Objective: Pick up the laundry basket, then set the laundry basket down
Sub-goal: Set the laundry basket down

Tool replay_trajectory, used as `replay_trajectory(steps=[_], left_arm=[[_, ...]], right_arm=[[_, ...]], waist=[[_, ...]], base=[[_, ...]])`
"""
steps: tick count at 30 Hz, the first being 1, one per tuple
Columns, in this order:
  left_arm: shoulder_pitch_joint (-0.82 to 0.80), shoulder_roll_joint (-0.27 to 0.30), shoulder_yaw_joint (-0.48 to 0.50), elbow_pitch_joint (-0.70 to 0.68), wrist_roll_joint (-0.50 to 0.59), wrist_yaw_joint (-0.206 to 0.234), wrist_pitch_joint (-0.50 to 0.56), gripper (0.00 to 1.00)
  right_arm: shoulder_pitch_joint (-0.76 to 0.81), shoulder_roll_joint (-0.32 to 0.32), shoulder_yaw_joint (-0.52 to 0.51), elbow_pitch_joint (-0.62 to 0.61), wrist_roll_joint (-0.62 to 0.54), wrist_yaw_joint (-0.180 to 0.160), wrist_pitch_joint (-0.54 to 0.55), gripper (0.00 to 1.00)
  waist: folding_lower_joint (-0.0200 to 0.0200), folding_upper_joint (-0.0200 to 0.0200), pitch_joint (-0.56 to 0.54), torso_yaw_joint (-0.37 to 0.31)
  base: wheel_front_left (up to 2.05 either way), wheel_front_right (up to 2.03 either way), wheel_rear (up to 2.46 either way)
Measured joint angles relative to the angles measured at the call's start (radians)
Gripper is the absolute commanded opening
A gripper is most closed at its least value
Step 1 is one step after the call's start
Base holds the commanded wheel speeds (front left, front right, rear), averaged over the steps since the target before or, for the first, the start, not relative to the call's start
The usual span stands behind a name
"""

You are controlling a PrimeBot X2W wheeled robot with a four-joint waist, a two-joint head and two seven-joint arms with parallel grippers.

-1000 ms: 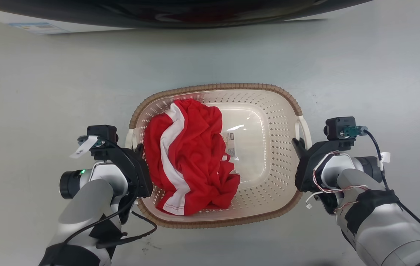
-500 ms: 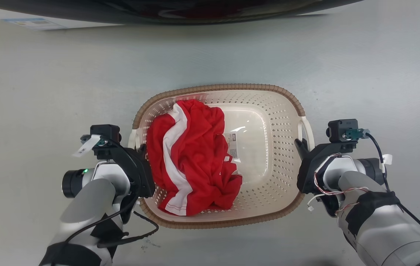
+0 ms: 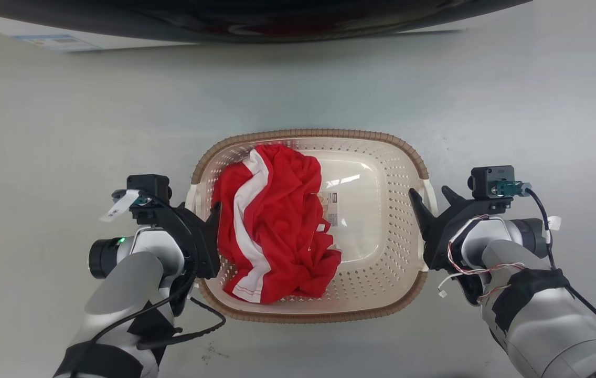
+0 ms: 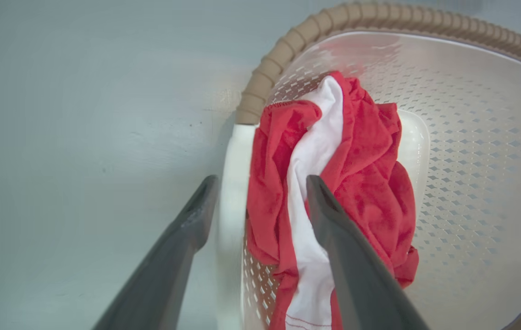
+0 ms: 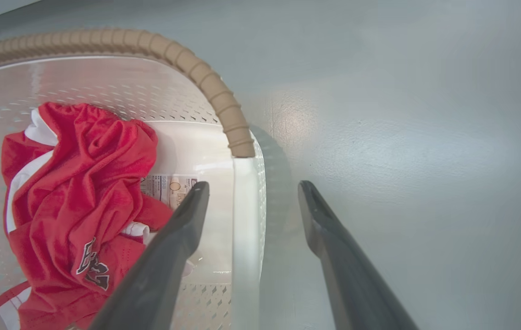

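Laundry basket [image 3: 393, 236] is sitting on the grey floor [image 3: 67, 115] right between my two arms, its long side running left to right in the head view and its brown woven-look rim [image 3: 308, 133] facing up. I'm looking down into it, and a red garment with a white stripe [image 3: 282, 220] is lying crumpled in its left half, pressing against the left wall. The right half of the base is showing through, with a small label [image 3: 332, 208] peeking out beside the cloth.

Left jaws are standing open, straddling the left loop handle [image 4: 232, 192]. On the left wrist view the outer finger [image 4: 169, 270] is running just beside the white handle on the floor side. The inner finger [image 4: 352, 266] is hanging over the red cloth inside, well apart from the handle.

Right jaws are gaping too, around the right loop handle [image 5: 245, 220]. On the right wrist view one finger [image 5: 159, 275] is reaching over the basket's inside and the other [image 5: 352, 279] is hovering over the floor. I'm seeing a gap between each finger and the handle. The basket is casting a narrow shadow on the floor beside that right handle
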Motion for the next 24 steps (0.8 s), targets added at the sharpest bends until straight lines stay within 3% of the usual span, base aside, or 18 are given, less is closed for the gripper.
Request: replay_trajectory(steps=[24], left_arm=[[0.106,0.020,-0.069,-0.002,0.066,-0.017,-0.237,1.00]], right_arm=[[0.122,0.000,-0.025,-0.017,0.004,0.017,-0.145,1.00]], waist=[[-0.0001,0.0000,-0.250,-0.013]], base=[[0.00,0.00,0.00]])
